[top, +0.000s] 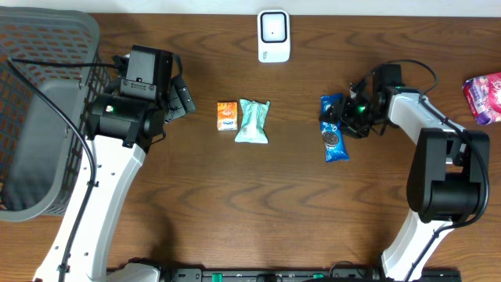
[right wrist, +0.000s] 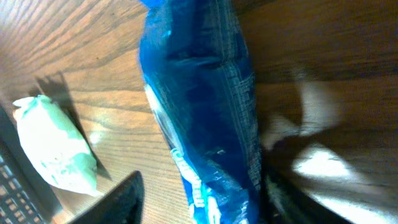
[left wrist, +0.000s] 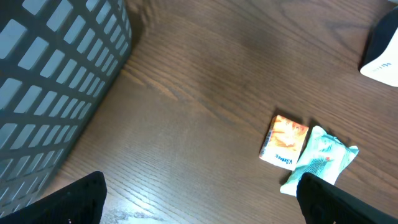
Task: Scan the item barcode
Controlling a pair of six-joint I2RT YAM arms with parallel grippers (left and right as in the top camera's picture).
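On dark wooden table, right of centre: straddling blue cookie packet with right gripper, fingers parted, not clamped. Left gripper spread wide, empty. Likely grasp step; next needs closing, lifting, showing barcode to white scanner.

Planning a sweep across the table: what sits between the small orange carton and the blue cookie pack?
A mint-green pouch, right beside the orange carton; from there to the blue cookie pack the table is bare, per the overhead view.

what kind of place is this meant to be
Probably a mock shop checkout on a table: a white scanner, snack packets such as the blue cookie pack, and a grey mesh basket.
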